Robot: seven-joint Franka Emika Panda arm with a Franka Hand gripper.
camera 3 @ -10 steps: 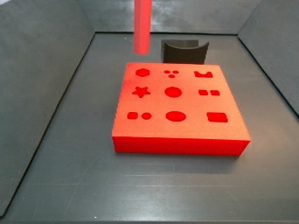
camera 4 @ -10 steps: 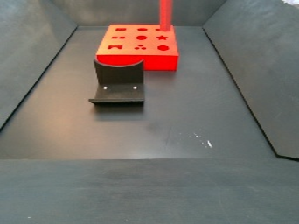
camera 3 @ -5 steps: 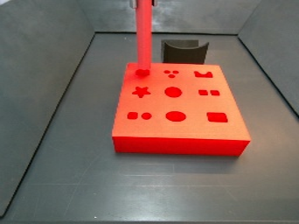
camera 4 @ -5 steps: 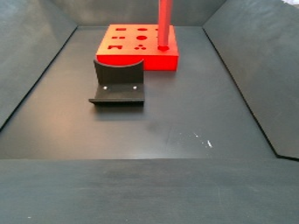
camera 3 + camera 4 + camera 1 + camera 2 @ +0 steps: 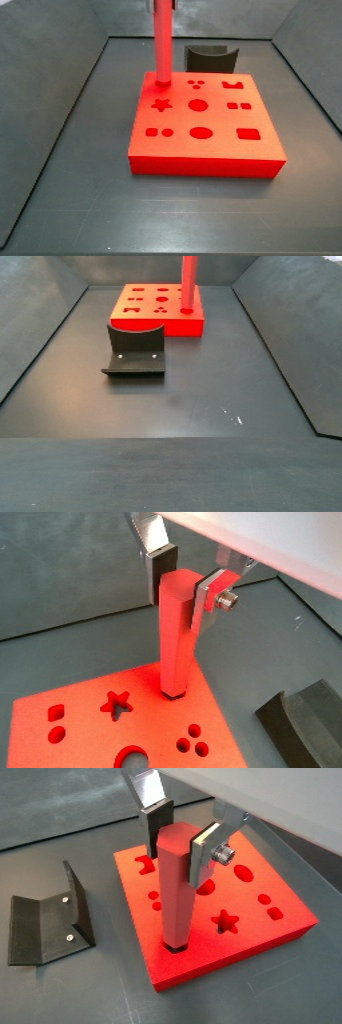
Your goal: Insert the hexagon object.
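My gripper is shut on the top of the hexagon object, a long light red rod held upright; the gripper shows the same grip in both wrist views. The rod's lower end is just over a hole near a corner of the big red block with shaped holes. In both side views the rod stands upright over the block, and the gripper is mostly cut off by the frame edge.
The dark fixture stands on the floor right beside the block; it also shows in a side view and in both wrist views. Grey sloping walls enclose the dark floor.
The rod has come straight down: a second ago its lower end hung above the block, now it is just over the corner hole. Little has moved in the last half second.
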